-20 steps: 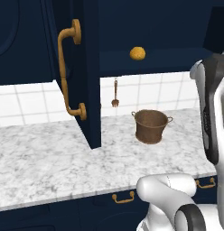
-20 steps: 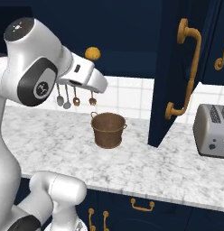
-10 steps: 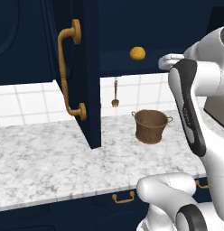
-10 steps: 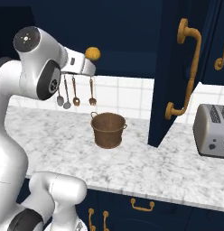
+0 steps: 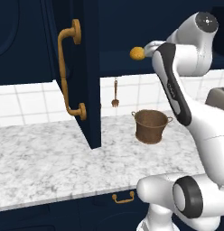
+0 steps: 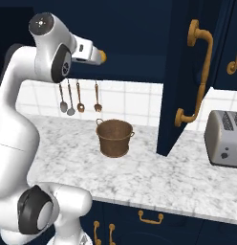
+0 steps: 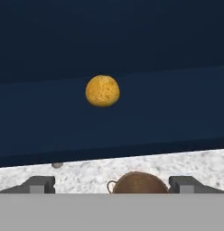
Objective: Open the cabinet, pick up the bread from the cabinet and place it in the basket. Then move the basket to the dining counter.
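- Bread [image 7: 102,90] sits on the open cabinet's [image 5: 89,76] shelf; gripper [image 7: 112,184], fingers spread and empty, faces it
- Basket [image 5: 151,126] stands on the marble counter [image 5: 50,162] below

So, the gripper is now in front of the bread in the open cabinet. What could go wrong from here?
1. The bread is round like a ball; a touch from the open gripper might roll it deeper on the shelf.
2. The basket stands below the shelf, so a dropped bun could miss it.
3. The open cabinet door hangs near the arm's swing.
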